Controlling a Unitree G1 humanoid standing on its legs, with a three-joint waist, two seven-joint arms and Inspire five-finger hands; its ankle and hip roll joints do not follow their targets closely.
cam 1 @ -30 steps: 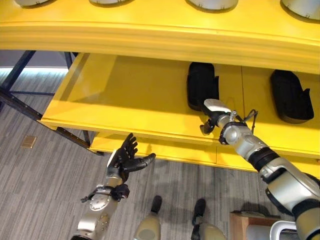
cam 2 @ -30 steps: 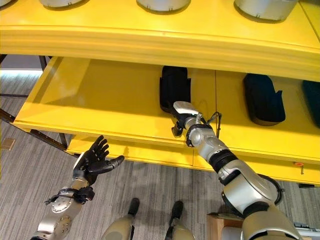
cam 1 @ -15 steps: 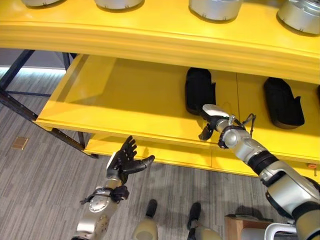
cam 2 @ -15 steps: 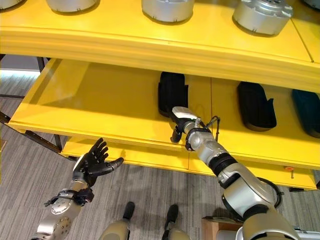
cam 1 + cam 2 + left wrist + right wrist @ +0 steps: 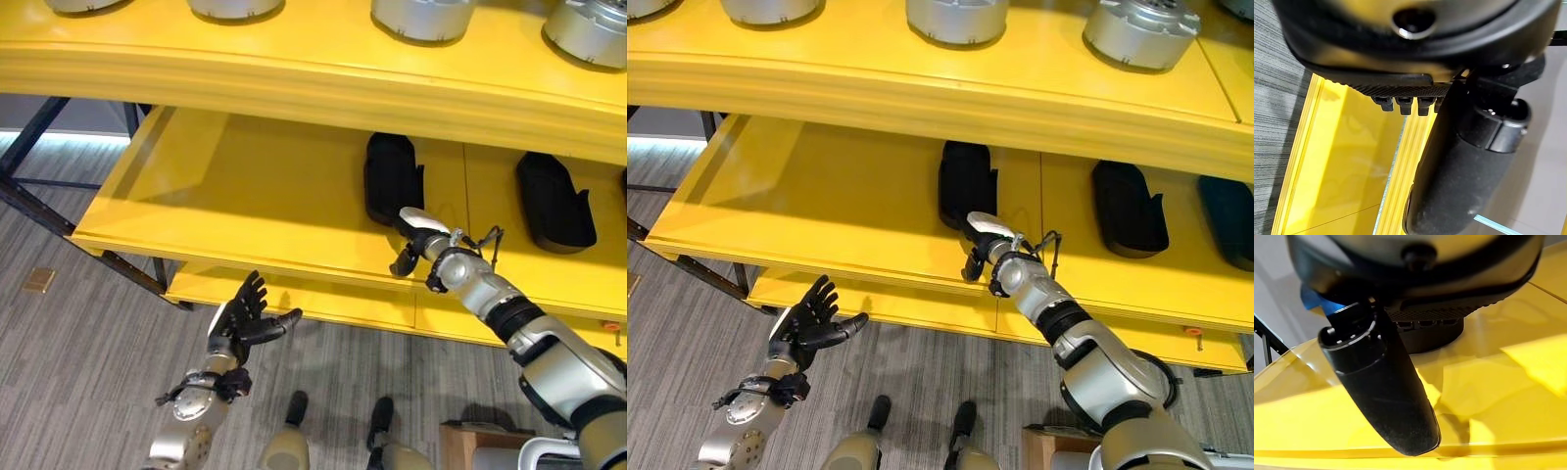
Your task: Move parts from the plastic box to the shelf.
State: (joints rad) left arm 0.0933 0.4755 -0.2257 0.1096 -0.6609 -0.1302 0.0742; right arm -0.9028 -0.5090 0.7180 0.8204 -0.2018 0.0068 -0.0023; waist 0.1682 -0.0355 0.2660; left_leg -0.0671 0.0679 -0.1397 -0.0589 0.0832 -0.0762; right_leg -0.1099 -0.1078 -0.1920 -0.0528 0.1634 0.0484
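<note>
Right hand (image 5: 416, 240) rests relaxed, empty, beside black part (image 5: 392, 178) on shelf (image 5: 245, 186); should withdraw straight back to avoid nudging it.

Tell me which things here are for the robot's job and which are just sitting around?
For the job:
- yellow shelf
- black part lying on it, just past the right hand
- second black part farther right on the same shelf
- left hand, open and holding nothing, down over the floor

Just sitting around:
- silver round parts on the top shelf
- wooden box on the floor
</note>
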